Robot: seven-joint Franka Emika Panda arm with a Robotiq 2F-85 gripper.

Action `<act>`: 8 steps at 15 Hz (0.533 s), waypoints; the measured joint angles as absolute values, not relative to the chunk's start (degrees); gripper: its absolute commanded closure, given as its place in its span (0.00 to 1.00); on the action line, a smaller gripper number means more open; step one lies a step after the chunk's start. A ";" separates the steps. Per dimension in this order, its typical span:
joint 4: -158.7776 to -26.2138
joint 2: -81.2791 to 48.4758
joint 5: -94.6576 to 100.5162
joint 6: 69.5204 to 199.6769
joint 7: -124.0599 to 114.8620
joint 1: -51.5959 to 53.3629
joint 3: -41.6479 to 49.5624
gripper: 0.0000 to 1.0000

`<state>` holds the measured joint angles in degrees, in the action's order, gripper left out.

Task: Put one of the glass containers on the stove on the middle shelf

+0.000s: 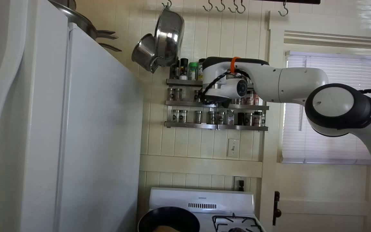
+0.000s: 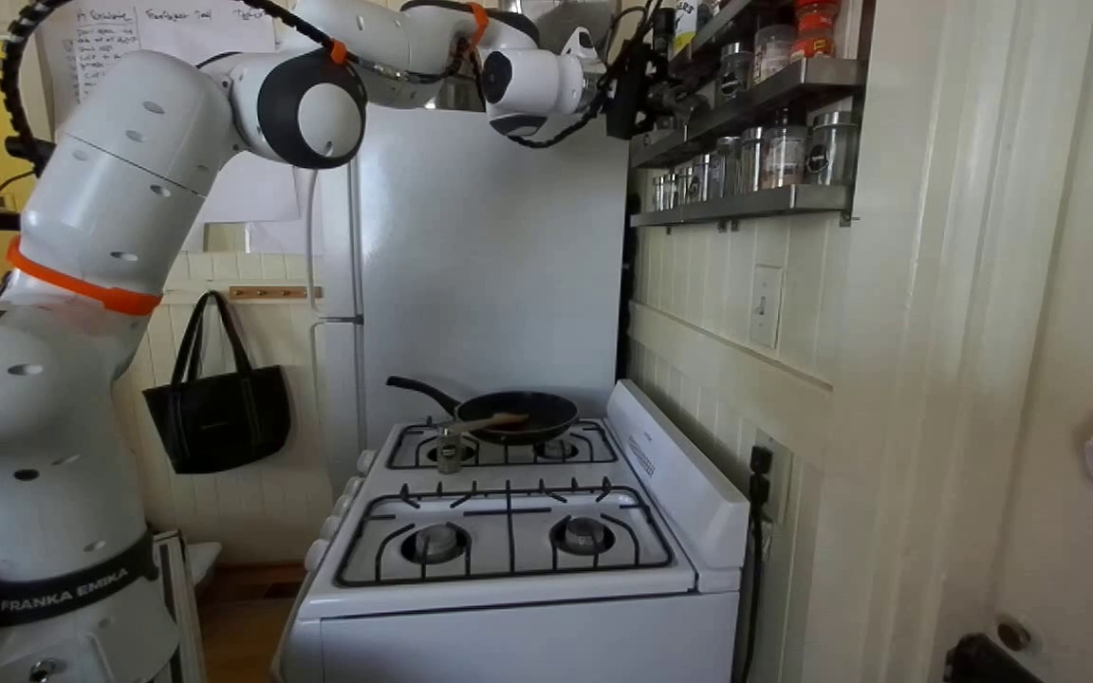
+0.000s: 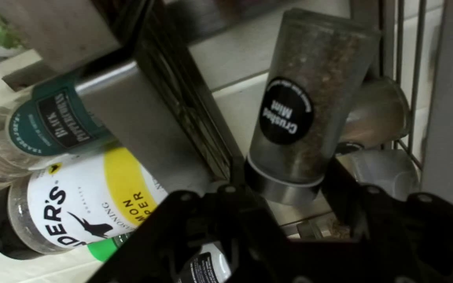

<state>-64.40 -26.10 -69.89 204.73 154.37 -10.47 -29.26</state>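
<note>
Jar (image 3: 309,102), gripped at its cap (image 3: 283,188) by the end effector (image 3: 289,181), is near the middle shelf (image 1: 182,103), so placing is probably the step in hand, and next move should set it upright on that shelf before releasing.

Smooth glass jar (image 3: 321,98), metal middle shelf (image 2: 774,102)

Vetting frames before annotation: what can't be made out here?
Glass jar on the stove: label too small to read in an exterior view.
Middle shelf: partly hidden behind the arm in an exterior view.
Frying pan: cut off by the bottom edge in an exterior view.
Rear jar: partly hidden by the Crushed Mint jar in the wrist view, label unreadable.
</note>
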 measured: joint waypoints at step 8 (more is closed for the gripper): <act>-63.57 -26.49 -70.91 205.77 149.85 -10.20 -29.37 0.72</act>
